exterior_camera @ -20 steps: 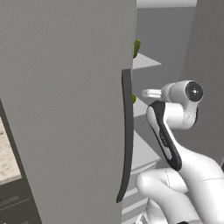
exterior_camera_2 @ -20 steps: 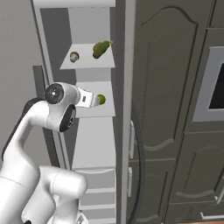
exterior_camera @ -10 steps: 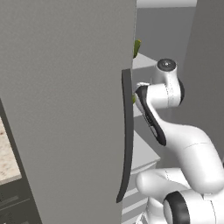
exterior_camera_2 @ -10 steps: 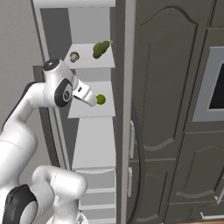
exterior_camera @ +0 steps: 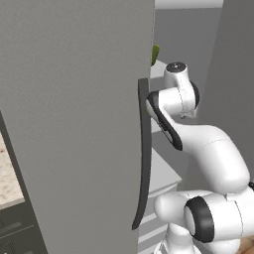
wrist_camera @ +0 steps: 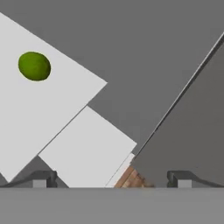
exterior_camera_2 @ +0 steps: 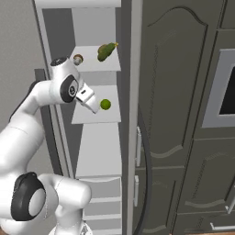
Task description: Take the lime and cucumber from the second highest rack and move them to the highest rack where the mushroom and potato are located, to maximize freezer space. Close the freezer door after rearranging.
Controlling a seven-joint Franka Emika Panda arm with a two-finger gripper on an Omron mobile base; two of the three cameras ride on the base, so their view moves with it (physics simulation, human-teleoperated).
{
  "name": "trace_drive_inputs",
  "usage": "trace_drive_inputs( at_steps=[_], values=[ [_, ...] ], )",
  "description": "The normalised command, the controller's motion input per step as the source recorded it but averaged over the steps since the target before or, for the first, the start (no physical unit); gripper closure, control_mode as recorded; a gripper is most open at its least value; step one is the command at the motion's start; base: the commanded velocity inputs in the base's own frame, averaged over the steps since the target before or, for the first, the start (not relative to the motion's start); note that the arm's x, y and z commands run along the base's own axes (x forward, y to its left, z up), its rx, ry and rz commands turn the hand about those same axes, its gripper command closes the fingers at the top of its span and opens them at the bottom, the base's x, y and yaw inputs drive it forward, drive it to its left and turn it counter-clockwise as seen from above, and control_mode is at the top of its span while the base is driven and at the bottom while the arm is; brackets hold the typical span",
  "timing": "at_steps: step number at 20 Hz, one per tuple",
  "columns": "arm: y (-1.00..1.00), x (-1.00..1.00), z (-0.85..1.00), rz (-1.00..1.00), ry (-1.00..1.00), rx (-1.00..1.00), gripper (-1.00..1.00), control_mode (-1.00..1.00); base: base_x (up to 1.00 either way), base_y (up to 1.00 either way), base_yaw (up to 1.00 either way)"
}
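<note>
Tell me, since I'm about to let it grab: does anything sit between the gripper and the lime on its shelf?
Nothing visible does. The lime lies alone on the second highest rack, and the open gripper hovers just beside it, with bare shelf between them. In the hand view the lime sits off to the upper left, so the hand isn't aimed at it.

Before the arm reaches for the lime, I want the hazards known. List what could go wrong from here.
1. The lime is small and round on a smooth shelf; the open claw beside it could nudge it so that it rolls away.
2. The cucumber lies toward the top rack's back right; placing the lime there might bump it.
3. The freezer door stands close to the arm, so a wide swing could hit it.
</note>
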Motion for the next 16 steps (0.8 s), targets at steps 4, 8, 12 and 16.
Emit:
trace_drive_inputs(
  at_steps=[4,8,12,16],
  values=[
    [0.00,0.26,-0.35,-0.03,0.00,0.27,-1.00,-1.00,0.00,0.00,0.00],
    [0.00,0.35,-0.20,-0.02,-0.04,0.30,-1.00,-1.00,0.00,0.00,0.00],
    [0.00,0.38,-0.02,-0.09,0.00,0.15,-1.00,-1.00,0.00,0.00,0.00],
    [0.00,0.36,0.00,-0.09,0.00,0.07,-1.00,-1.00,0.00,0.00,0.00]
  ],
)
